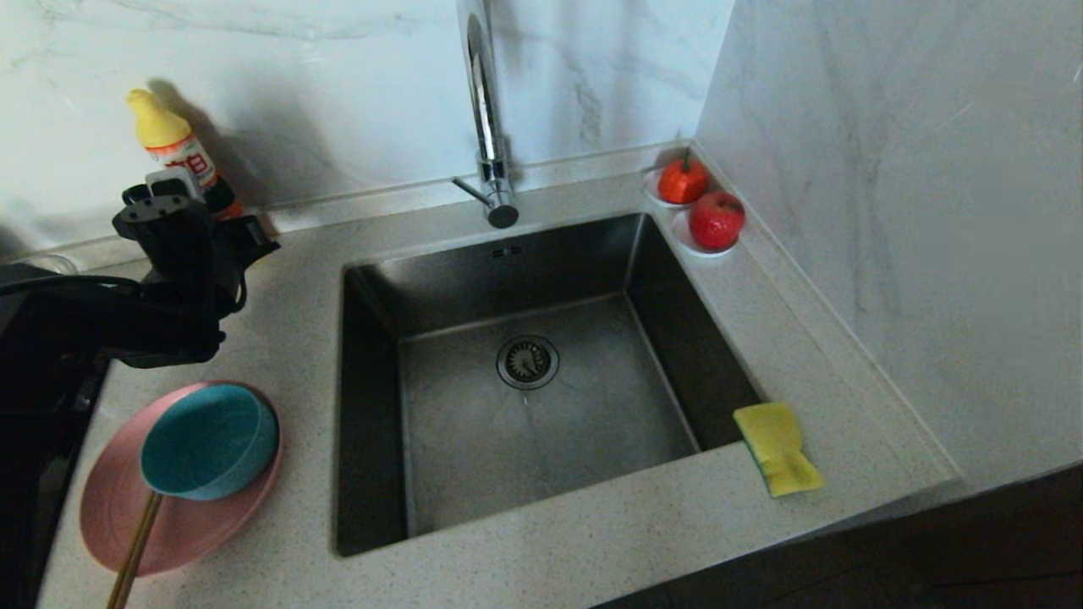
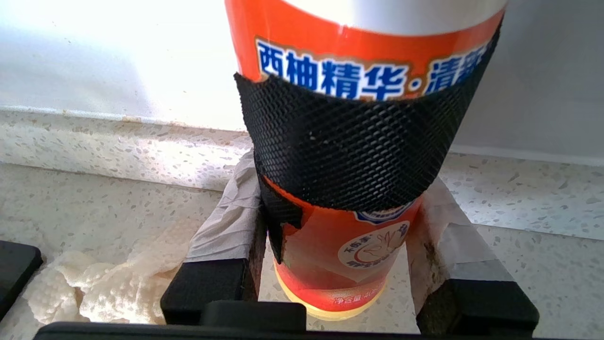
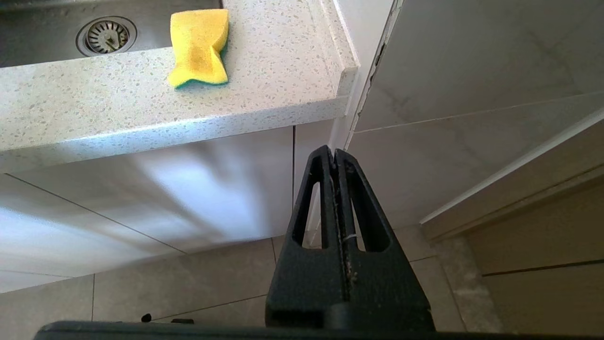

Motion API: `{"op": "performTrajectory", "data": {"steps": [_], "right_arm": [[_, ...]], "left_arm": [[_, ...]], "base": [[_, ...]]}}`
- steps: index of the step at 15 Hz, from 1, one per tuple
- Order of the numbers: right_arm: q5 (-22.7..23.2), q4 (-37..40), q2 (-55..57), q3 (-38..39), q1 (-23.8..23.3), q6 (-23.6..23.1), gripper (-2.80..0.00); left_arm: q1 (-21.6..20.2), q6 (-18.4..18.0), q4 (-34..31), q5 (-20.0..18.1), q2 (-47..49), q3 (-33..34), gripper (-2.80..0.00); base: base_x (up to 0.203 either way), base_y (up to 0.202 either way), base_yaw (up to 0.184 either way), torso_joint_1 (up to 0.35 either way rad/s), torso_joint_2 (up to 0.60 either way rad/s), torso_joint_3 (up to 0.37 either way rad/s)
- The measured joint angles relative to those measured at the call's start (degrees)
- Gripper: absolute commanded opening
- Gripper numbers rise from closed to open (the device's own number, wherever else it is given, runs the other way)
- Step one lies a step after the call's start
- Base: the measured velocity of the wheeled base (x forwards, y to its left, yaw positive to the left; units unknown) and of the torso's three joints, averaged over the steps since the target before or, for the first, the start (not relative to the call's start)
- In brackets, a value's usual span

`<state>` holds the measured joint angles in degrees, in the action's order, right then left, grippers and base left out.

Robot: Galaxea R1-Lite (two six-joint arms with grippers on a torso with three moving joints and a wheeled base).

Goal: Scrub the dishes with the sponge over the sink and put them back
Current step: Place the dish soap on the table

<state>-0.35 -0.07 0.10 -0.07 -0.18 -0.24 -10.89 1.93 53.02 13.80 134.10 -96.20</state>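
My left gripper is at the back left of the counter, shut on an orange detergent bottle with a black mesh band; its taped fingers press both sides. The pink plate lies at the front left, holding the teal bowl and the chopsticks. On the counter right of the sink lies the yellow sponge. My right gripper hangs shut and empty below the counter's front edge.
The chrome tap rises behind the basin. Two white saucers with red fruit sit in the back right corner against the wall. An off-white rag lies on the counter beside the bottle.
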Motion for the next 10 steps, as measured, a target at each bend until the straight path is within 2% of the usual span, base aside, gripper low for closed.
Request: {"op": "performTrajectory", "data": {"steps": [4, 10], "right_arm": [[0.02, 0.0, 0.0, -0.03, 0.0, 0.02, -2.8], [0.02, 0.0, 0.0, 0.02, 0.0, 0.0, -2.8]], "left_arm": [[0.0, 1.25, 0.64, 2.36, -0.15, 0.77, -2.8], [0.0, 3.63, 1.72, 2.37, 0.6, -0.5, -2.8]], "base": [[0.0, 0.0, 0.0, 0.0, 0.0, 0.0], [0.0, 0.0, 0.0, 0.0, 0.0, 0.0]]}}
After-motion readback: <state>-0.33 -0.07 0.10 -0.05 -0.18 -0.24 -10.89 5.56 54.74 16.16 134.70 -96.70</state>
